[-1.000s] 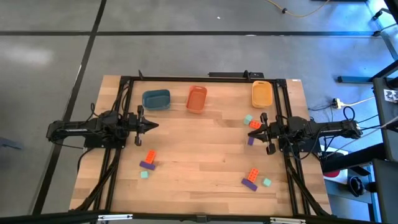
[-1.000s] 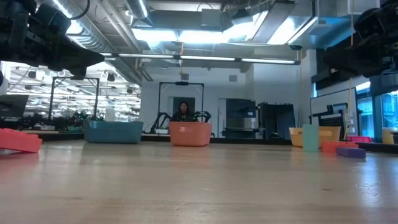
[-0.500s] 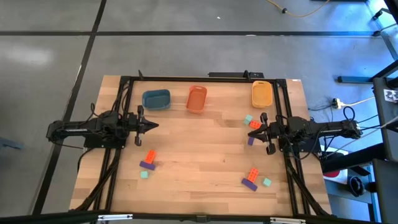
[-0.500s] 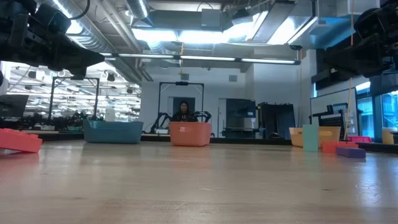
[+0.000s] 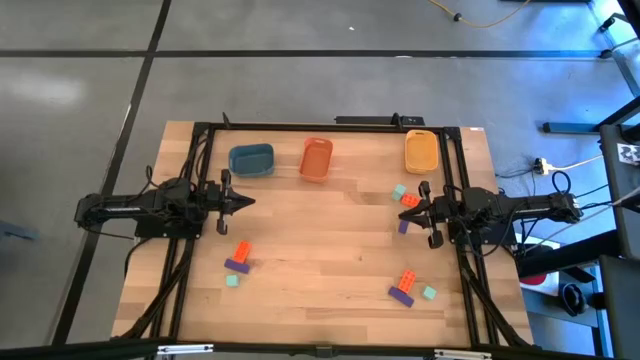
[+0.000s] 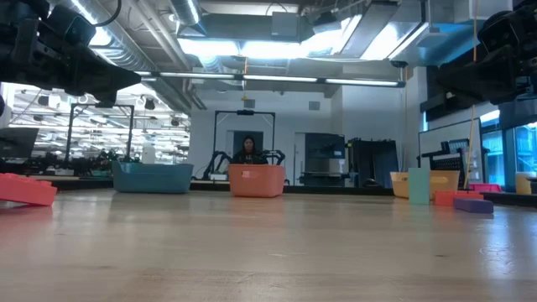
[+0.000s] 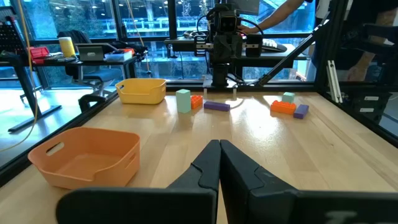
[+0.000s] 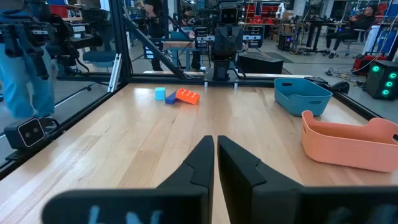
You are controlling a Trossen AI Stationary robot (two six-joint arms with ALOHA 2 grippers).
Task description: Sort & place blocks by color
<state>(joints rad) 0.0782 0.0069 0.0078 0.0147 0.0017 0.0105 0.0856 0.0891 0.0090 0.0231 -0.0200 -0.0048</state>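
Wooden table (image 5: 320, 240) spread under both arms, bare of any sorted block so far; three trays in a row along the far edge: blue-grey tray (image 5: 251, 160) nearest the left side, orange tray (image 5: 316, 159) in the middle, yellow tray (image 5: 421, 152) toward the right; all three empty as far as the high view shows.

Left gripper (image 5: 247, 201) parked at the left edge, pointing inward across the table, fingers pressed together and holding nothing; right gripper (image 5: 404, 215) mirrored at the right edge, likewise closed on nothing, tips just over its nearest cluster.

Blocks in three scattered clusters, none in a tray: near the right gripper, a mint cube (image 5: 399, 190), an orange-red brick (image 5: 410, 200) and a purple brick (image 5: 403, 226), the last lying almost directly beneath the fingertips, long axis roughly running near-to-far on the table; toward the near-left, an orange-red brick (image 5: 241, 251), a purple brick (image 5: 238, 266) with long axis roughly crosswise, and a mint cube (image 5: 232, 281), all lying toward the near edge from the left gripper; at the near-right, an orange-red brick (image 5: 408, 280), purple brick (image 5: 402, 296) lying on a diagonal, and mint cube (image 5: 429, 293), closer to the right arm.

Judged as the very start: likely first pick the right arm's own cluster, needing jaws parted and set across a brick's short side.
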